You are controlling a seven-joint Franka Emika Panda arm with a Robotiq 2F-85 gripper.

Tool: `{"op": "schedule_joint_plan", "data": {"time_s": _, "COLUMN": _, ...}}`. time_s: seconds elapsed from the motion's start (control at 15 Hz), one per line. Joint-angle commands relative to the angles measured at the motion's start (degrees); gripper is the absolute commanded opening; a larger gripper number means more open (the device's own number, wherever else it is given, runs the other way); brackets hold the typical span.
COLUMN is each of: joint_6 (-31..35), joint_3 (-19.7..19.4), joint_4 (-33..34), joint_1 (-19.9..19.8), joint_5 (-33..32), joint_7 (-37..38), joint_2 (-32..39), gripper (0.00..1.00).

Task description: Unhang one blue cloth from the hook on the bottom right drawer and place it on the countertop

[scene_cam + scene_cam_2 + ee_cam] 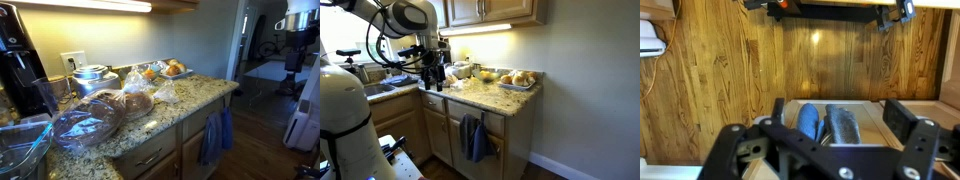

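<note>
The blue cloth (pixel 808 122) hangs limp on the top right drawer (pixel 498 128), next to a duller slate-blue cloth (pixel 845 126). Both exterior views show the hanging cloths (pixel 213 138) (pixel 473 138) below the speckled granite countertop (pixel 190 105) (pixel 495 98). My gripper (pixel 840 112) is open and empty. In the wrist view it looks down on both cloths from well above, and they lie between its fingers. In an exterior view it (pixel 434 74) hangs at countertop height, clear of the cloths.
On the countertop are bagged bread (pixel 120 105), a plate of pastries (pixel 172 69) (pixel 518 78), glass bowls (pixel 25 140) and a coffee maker (pixel 15 60). A sink (pixel 375 88) lies at the far end. Wooden floor (pixel 730 70) lies below.
</note>
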Motion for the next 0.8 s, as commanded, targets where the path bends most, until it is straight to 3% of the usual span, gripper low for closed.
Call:
{"op": "schedule_joint_plan", "data": {"time_s": 0.0, "joint_6": -0.11, "joint_3": -0.89, "joint_4": 0.08, "joint_1": 0.96, "joint_5": -0.61, "joint_7": 0.59, "joint_2": 0.1, "gripper": 1.0}}
{"op": "schedule_joint_plan", "data": {"time_s": 0.33, "joint_6": -0.11, "joint_3": -0.89, "joint_4": 0.08, "joint_1": 0.96, "joint_5": -0.61, "joint_7": 0.59, "joint_2": 0.1, "gripper": 1.0}}
{"op": "schedule_joint_plan", "data": {"time_s": 0.73, "joint_6": 4.22, "joint_3": -4.42, "joint_4": 1.93, "joint_1": -0.74, "joint_5": -1.45, "joint_7": -3.24, "joint_2": 7.07, "gripper": 1.0}}
